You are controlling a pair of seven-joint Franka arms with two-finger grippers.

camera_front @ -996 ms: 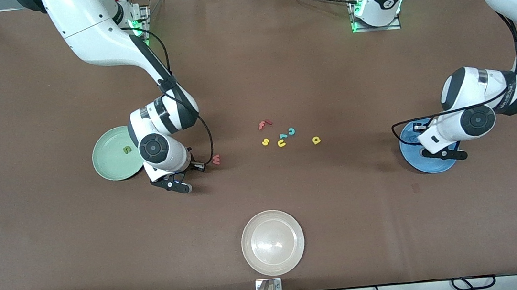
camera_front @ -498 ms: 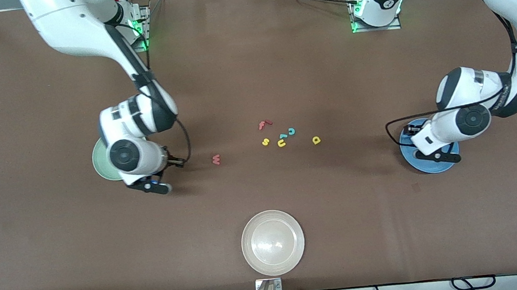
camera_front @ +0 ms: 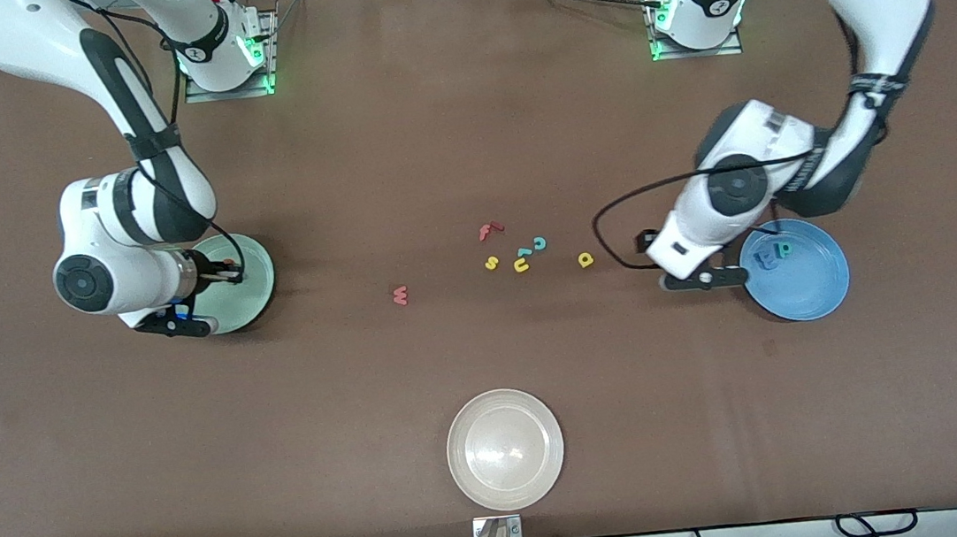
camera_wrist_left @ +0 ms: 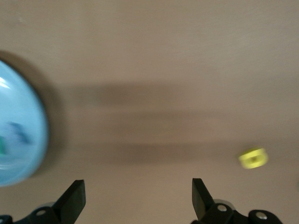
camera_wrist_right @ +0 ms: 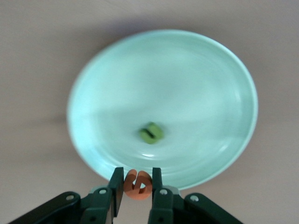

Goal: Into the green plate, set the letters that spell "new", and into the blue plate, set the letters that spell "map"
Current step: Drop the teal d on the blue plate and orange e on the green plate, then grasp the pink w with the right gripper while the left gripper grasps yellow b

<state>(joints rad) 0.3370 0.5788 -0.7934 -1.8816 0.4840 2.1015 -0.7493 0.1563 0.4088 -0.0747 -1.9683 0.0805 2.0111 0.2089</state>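
My right gripper [camera_wrist_right: 135, 185] is shut on the orange e [camera_wrist_right: 137, 185] and hangs over the rim of the green plate [camera_front: 256, 285], whose bowl [camera_wrist_right: 187, 84] holds the olive n [camera_wrist_right: 151, 132]. The red-pink w [camera_front: 399, 294] lies on the table toward the middle. The blue plate [camera_front: 809, 287] holds the blue m [camera_front: 766, 257] and the teal p [camera_front: 785, 249]. My left gripper [camera_front: 646, 242] is open and empty over bare table between the blue plate [camera_wrist_left: 18, 135] and the yellow a [camera_front: 585, 259], which also shows as a yellow blur [camera_wrist_left: 253, 157] in the left wrist view.
A cluster of loose letters lies mid-table: red f [camera_front: 490, 230], yellow s [camera_front: 491, 262], yellow u [camera_front: 521, 265], teal c [camera_front: 539, 242]. A whitish-beige plate [camera_front: 505, 449] sits near the table's front edge.
My right arm swung from beside the w to the green plate, carrying the e. My left gripper opened and moved off the blue plate toward the yellow a, uncovering the m and p.
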